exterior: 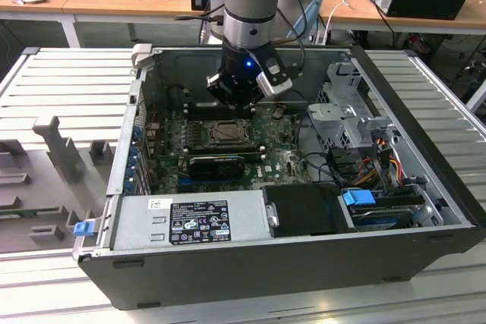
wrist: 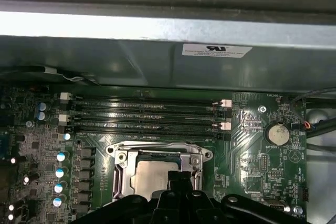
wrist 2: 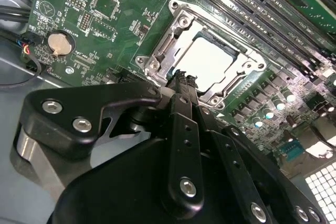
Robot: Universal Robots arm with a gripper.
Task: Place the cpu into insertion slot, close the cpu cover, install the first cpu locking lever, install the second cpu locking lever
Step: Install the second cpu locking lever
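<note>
An open computer case is seen lying on a ribbed grey surface in the exterior view. A green motherboard is laid flat inside it, with a power supply box along the near wall and a drive cage toward the exterior view's right.

The robot arm is lowered into the case from above, with the hand held just over the board beside the socket.

Long memory slots are seen running beside the socket in the first wrist view. A round coin battery is mounted on the board, well apart from the socket.

The insertion slot is ringed by a silvery metal frame, the cpu cover, which appears to lie down around the chip. The cpu is seated in the slot, its pale face showing through the frame's window.

In the second wrist view the black fingers are drawn together to a narrow tip at the socket's edge; nothing is seen gripped between them. Contact with the frame cannot be told.
</note>
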